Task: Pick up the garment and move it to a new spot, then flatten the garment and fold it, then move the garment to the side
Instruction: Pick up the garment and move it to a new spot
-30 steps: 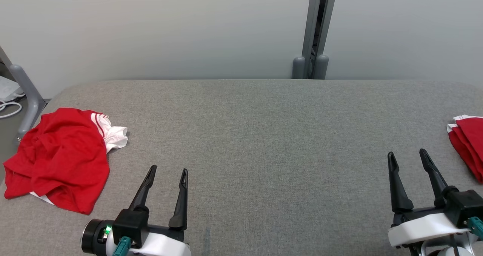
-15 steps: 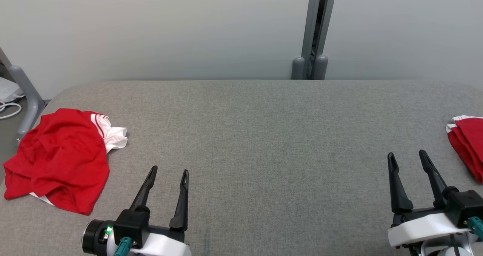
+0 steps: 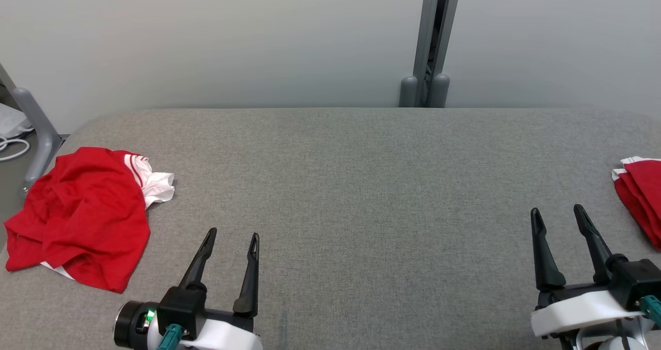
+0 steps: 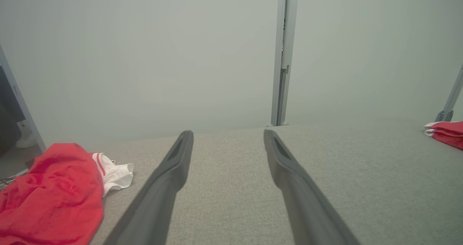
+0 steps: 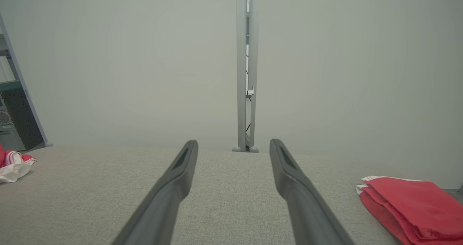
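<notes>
A big pale wall (image 3: 232, 40) stands at the back. A tall grey post (image 3: 431, 40) runs up the wall, a bit to the right of the middle.

In front of the wall is a wide table (image 3: 361, 185) with a soft grey cloth top. Its far corners are round.

The red garment (image 3: 77, 221) lies on the far left side of the table, close to the left edge. It is all bunched up and full of wrinkles. A white part with red stripes (image 3: 155, 182) sticks out of it on the side nearer the middle of the table. It is not folded and nothing touches it.

A pile of folded red clothes (image 3: 640, 200) sits at the far right edge of the table. Thin white edges show on its far side. It is well apart from the bunched garment, with the bare grey top between them.

The left gripper (image 3: 233, 232) hangs low over the table, near the red garment but not touching it. Its two dark fingers are spread apart and hold nothing.

The right gripper (image 3: 556, 208) is near the folded pile and does not touch it. Its fingers are spread wide too, with nothing between them.

A small green light (image 3: 150, 316) glows on the left wrist.
</notes>
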Robot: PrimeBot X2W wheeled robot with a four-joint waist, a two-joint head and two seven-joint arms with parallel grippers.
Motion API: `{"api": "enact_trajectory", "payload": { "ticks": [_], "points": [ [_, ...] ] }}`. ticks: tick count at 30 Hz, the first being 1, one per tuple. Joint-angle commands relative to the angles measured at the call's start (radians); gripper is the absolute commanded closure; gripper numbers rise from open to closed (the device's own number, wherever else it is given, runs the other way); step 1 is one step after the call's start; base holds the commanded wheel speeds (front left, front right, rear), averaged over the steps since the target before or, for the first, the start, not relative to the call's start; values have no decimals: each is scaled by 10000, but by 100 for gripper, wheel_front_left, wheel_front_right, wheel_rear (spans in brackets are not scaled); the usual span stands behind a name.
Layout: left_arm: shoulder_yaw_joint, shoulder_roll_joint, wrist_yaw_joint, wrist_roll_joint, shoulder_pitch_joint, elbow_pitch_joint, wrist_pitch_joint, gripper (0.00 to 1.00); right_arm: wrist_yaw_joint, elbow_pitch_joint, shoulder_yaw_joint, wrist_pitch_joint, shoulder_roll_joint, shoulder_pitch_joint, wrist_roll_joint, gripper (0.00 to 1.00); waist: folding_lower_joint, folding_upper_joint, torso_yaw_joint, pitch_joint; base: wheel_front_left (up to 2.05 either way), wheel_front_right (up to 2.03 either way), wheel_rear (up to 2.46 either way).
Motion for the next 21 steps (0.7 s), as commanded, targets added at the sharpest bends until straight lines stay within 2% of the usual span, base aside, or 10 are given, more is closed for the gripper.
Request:
{"api": "enact_trajectory", "payload": {
  "ticks": [1, 13, 21],
  "points": [
    [0, 29, -43, 26, -87, 14, 3, 0, -7, 28, -38, -48, -31, -1, 63, 0, 0, -1, 31, 5, 0, 0, 0],
    [59, 37, -178, 169, -227, 226, 1, 0, -7, 16, 76, -48, -29, 75, 185, 0, 0, -1, 707, 359, 0, 0, 0],
    [397, 32, -289, 308, -217, 340, 1, 0, -7, -73, 617, -49, -35, 87, 431, 0, 0, -1, 2093, 327, 0, 0, 0]
  ]
}}
